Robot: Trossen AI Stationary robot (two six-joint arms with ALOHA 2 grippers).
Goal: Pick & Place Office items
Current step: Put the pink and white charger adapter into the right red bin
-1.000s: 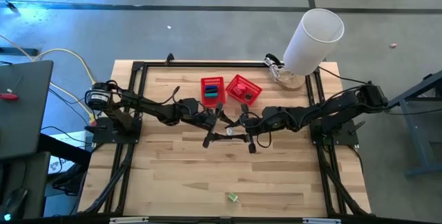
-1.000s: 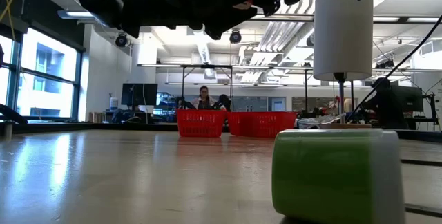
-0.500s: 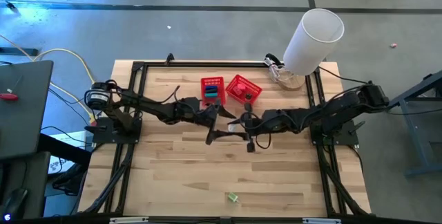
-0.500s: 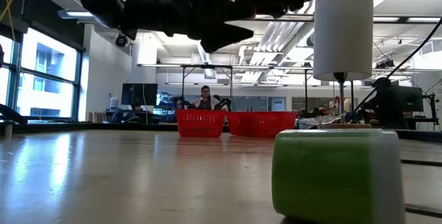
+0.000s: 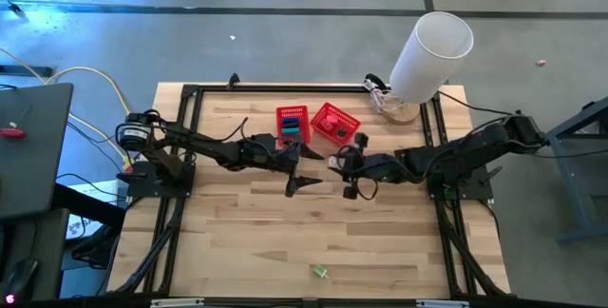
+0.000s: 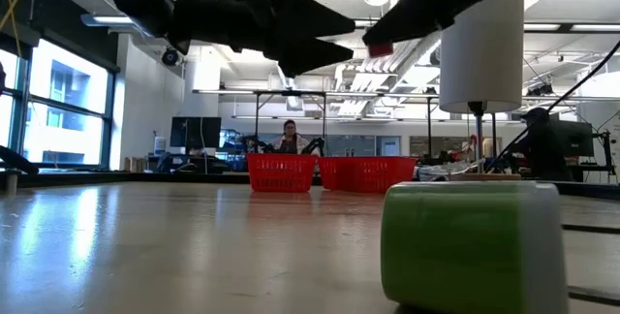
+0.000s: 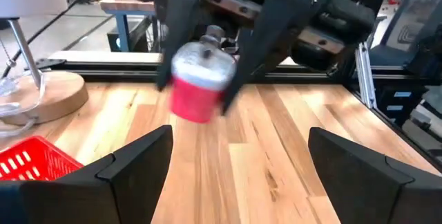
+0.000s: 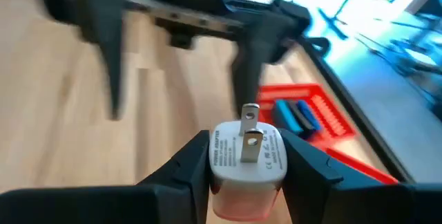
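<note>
Right gripper pinches the red-white plug mid-frame, left gripper spread wide beside it, so carry it level, probably to the right-hand basket, releasing low.

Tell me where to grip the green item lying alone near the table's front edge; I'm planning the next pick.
Probably from straight above, jaws closing on the two flat upright sides of the green item that the low view shows. It sits flat on the table with nothing close by, so a top approach looks unobstructed. The high view shows it too small to tell its long axis.
</note>
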